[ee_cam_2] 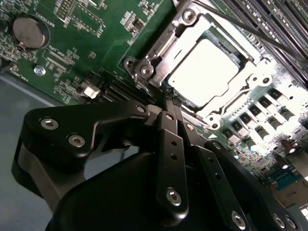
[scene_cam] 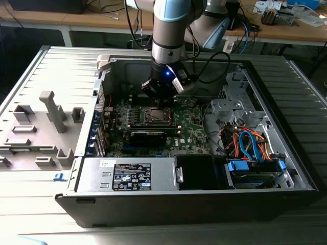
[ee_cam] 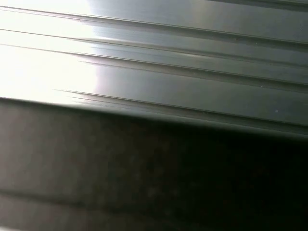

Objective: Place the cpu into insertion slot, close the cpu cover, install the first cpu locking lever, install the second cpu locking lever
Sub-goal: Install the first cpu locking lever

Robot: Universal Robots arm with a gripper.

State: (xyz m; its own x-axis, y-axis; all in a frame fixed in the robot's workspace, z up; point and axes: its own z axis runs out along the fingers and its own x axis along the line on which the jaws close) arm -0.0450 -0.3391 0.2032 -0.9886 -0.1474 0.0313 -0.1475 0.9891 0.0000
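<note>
The cpu [ee_cam_2: 204,67] lies seated in the insertion slot [ee_cam_2: 240,98] on the green motherboard [ee_cam_2: 86,38], its pale metal top glaring under the light. The cpu cover [ee_cam_2: 190,21] is folded down around it — a silvery frame whose cut-out shows the chip's top. In the second wrist view the gripper [ee_cam_2: 169,96] hangs just beside the socket's near corner, its black fingers [ee_cam_2: 168,144] brought together to a narrow tip with nothing between them. That tip sits at the frame's edge; whether it touches the metal cannot be told. A thin wire lever [ee_cam_2: 250,31] runs along the far side of the cover, beside the long memory slots [ee_cam_2: 284,19]. A round coin cell [ee_cam_2: 29,31] sits on the board well away from the socket.

In the exterior view the arm [scene_cam: 168,30] reaches down into the open computer case [scene_cam: 286,168], with the gripper [scene_cam: 159,97] over the back edge of the socket [scene_cam: 156,116]. A long black card [scene_cam: 148,135] lies just in front of the socket, the power supply [scene_cam: 127,173] further forward along the case wall, and a tangle of orange and blue cables [scene_cam: 245,140] toward the exterior view's right — all clear of the arm.
</note>
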